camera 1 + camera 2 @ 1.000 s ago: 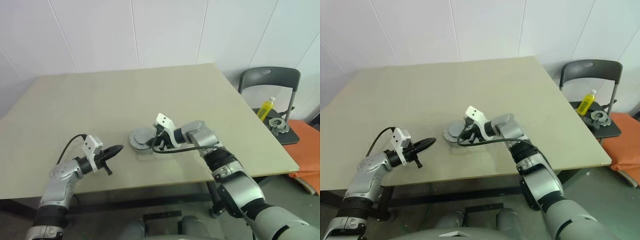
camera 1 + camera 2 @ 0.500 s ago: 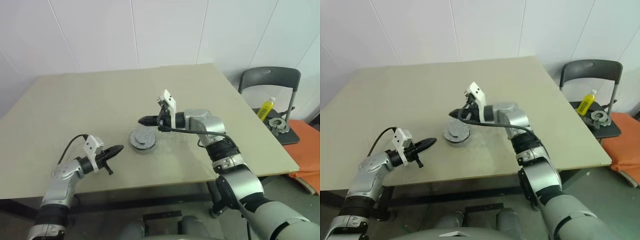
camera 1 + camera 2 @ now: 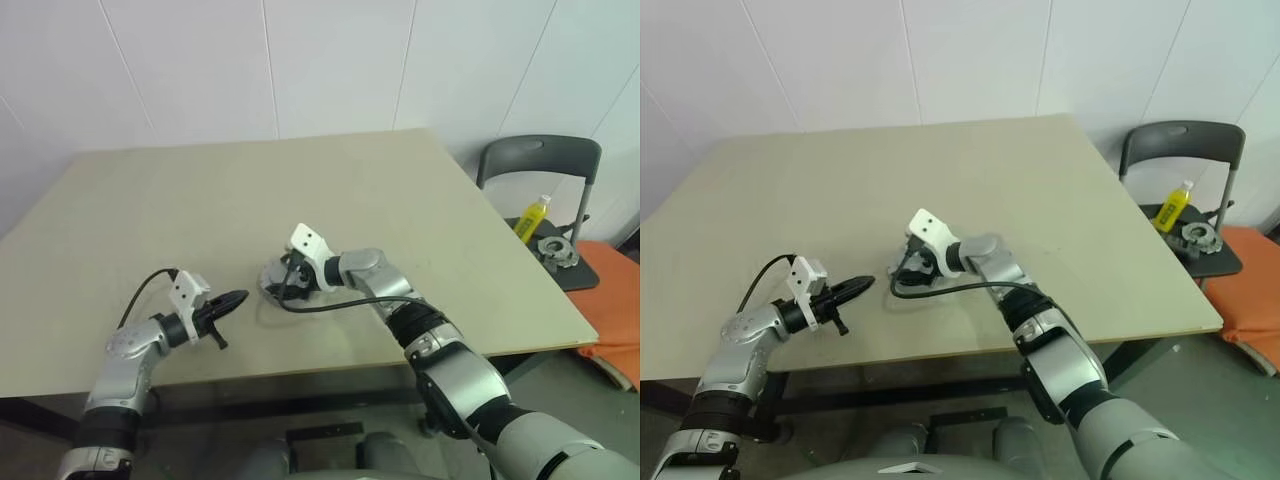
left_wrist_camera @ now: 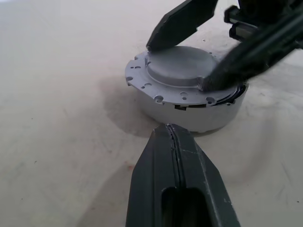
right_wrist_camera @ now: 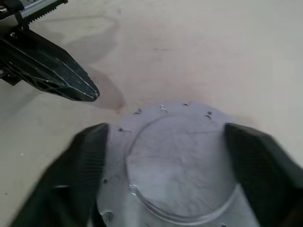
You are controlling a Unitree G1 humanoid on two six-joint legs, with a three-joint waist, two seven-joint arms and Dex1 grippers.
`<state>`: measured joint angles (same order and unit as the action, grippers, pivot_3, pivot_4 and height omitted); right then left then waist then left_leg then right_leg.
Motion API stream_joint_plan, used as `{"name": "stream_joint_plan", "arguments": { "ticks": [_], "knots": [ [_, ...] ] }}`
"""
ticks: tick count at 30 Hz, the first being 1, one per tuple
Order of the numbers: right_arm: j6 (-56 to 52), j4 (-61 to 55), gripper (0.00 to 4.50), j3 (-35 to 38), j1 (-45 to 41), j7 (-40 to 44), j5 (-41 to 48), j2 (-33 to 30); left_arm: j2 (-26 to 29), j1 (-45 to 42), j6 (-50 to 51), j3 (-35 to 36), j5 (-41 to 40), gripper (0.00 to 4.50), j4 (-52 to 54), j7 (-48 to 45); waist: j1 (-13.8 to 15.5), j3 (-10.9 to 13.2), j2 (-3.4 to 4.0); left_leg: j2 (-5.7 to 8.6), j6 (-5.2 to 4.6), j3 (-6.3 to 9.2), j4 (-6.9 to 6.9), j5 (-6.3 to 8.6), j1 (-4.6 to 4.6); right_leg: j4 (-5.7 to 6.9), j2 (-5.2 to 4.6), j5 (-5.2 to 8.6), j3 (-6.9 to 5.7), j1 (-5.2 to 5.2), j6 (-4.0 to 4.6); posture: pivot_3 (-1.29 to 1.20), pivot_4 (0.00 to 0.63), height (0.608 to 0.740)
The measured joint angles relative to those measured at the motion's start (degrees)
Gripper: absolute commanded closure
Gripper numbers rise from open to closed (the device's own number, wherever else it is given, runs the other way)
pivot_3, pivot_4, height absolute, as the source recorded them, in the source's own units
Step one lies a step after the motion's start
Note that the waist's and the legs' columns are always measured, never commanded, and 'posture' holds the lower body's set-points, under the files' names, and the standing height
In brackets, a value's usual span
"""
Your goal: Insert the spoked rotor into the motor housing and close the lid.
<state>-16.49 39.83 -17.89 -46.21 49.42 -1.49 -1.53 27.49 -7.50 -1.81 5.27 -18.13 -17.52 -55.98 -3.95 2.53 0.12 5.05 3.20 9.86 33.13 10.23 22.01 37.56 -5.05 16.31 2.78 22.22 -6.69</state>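
Grey, smooth round lid (image 4: pixel 182 66) caps cylindrical motor housing (image 4: pixel 189 113).

Silver-grey arms, black cables, seemingly black end effectors (image 3: pixel 232 299).

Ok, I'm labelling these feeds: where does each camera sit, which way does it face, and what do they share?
Left eye and right eye: on the head, looking forward and down over the table; both arms show.
Left wrist: on the left arm, looking along the shut left hand at the lid.
Right wrist: on the right arm, looking down between the open right hand's fingers.
Shared: both wrist views show the lid and the other arm's hand.
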Motion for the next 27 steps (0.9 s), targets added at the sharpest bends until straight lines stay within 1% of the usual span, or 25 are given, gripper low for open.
{"name": "stream_joint_plan", "arguments": {
  "ticks": [8,11,16,21,24,27],
  "knots": [
    [-1.0,-3.1,0.04,-2.4,1.3,2.3,-0.7,-0.1,-0.4,0.2,0.0,0.0,0.0,4.5,0.1,0.0,0.0,0.0,0.0,-0.02,0.07,0.05,-0.02,0.04,-0.18,0.0,0.0,0.02,0.02,-0.12,0.01,0.0,0.0,0.74],
    [-0.6,-3.3,0.04,-2.9,1.5,2.0,-1.2,0.0,-0.5,0.2,0.0,0.0,0.0,4.5,0.1,0.0,0.0,0.0,-0.01,-0.02,0.07,0.04,-0.02,0.04,-0.19,0.0,0.0,0.02,0.02,-0.13,0.01,0.0,0.0,0.74],
    [0.5,0.7,0.04,0.0,0.1,-1.8,-0.4,1.1,-0.7,0.2,0.1,-0.3,0.0,4.5,0.3,0.0,0.0,0.0,0.0,-0.02,0.08,0.06,-0.02,0.05,-0.23,0.0,0.0,0.06,0.02,-0.18,-0.04,0.0,0.0,0.74],
    [0.4,3.8,0.04,1.1,-1.6,-2.1,-0.1,0.6,-0.7,0.2,0.2,-0.7,0.0,4.5,0.4,-0.1,0.1,0.0,0.0,-0.02,0.07,0.07,-0.03,0.05,-0.18,-0.03,-0.01,0.01,0.02,-0.13,0.05,0.0,0.0,0.74],
    [0.5,4.5,0.04,0.9,-2.1,-1.0,-0.5,0.1,-0.8,0.2,0.3,-1.4,0.0,4.5,0.4,-0.1,0.0,0.0,0.02,-0.01,0.06,0.06,-0.05,0.04,-0.07,-0.04,0.0,0.0,0.03,-0.02,0.06,0.0,0.0,0.74],
    [0.5,4.0,0.04,-0.2,-2.2,2.2,-0.7,-1.0,-0.8,0.2,0.3,-1.8,0.0,4.5,0.4,-0.1,0.0,0.0,0.01,-0.01,0.03,0.05,-0.08,0.02,-0.05,-0.06,0.0,-0.01,0.03,-0.01,0.04,0.0,0.0,0.74]
  ]
}}
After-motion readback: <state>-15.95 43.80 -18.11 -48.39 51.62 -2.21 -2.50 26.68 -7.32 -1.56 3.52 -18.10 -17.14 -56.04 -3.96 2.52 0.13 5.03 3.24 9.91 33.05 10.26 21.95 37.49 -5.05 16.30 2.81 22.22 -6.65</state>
